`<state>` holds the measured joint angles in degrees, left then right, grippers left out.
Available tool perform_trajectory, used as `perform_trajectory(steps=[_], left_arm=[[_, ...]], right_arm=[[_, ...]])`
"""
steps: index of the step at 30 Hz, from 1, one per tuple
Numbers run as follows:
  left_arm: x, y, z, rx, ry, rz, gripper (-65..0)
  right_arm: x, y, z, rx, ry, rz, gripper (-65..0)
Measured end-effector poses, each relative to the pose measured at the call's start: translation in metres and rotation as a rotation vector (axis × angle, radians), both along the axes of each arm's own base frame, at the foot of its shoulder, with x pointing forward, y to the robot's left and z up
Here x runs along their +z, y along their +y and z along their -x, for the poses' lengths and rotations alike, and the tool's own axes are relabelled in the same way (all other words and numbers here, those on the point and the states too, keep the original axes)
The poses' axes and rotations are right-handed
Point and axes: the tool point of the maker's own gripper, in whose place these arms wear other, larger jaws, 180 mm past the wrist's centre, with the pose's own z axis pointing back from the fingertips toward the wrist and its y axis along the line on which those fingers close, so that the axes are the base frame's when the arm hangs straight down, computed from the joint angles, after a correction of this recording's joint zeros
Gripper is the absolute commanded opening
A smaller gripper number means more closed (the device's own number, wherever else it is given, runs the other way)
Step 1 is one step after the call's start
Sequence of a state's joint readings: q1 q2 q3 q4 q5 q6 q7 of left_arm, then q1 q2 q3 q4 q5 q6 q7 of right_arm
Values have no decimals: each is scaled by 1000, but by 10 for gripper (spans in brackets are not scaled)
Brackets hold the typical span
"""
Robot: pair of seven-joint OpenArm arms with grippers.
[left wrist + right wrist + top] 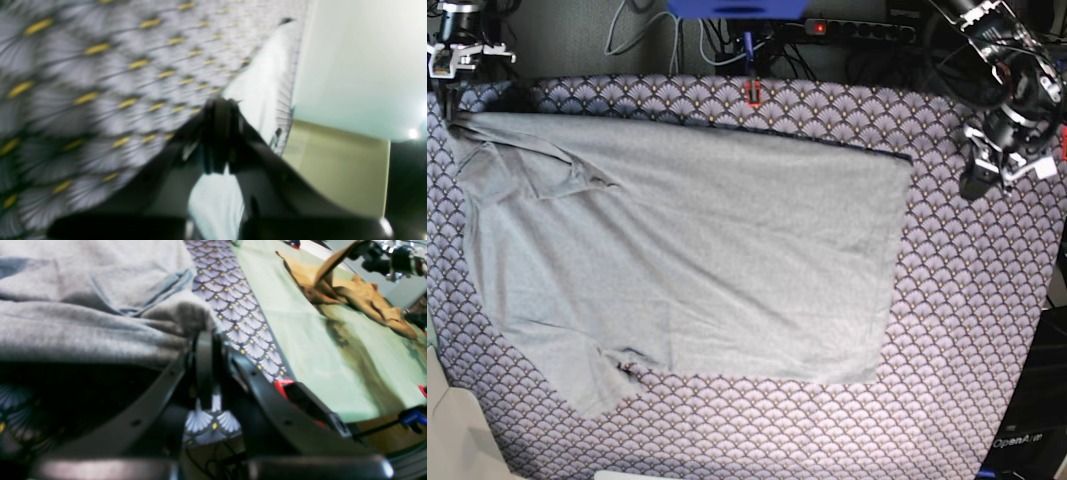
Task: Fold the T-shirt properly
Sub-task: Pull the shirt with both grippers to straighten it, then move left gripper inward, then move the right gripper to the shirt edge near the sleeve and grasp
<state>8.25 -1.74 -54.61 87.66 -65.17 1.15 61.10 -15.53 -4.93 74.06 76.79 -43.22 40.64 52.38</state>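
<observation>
T-shirt [697, 250] lies spread over most of the worktop, on the purple fan-scale cloth [967, 340] — hem edge toward the base view's right, shoulders and sleeves toward its left, with rumpled folds near the upper-left sleeve. The fabric reads as a soft, light heathered knit: it will likely drape, stretch and crease rather than hold a shape, so take hold at a hem corner or a sleeve seam rather than mid-panel.

Right end effector [205, 340], at the base view's top-left corner, is closed on a bunched edge of the T-shirt — the right wrist view shows grey knit pinched at its tips.

Left end effector [987, 170] hangs above the cloth beside the T-shirt's upper-right corner, fingers together and holding nothing visible.
</observation>
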Motion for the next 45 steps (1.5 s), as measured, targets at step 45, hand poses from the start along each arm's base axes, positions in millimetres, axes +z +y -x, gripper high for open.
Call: perform_trajectory(steps=[45], left_arm=[[-80,-70,-45,-322,151,-315,-650]], right_arm=[[17,9,-39,-92,-198,-48,-509]])
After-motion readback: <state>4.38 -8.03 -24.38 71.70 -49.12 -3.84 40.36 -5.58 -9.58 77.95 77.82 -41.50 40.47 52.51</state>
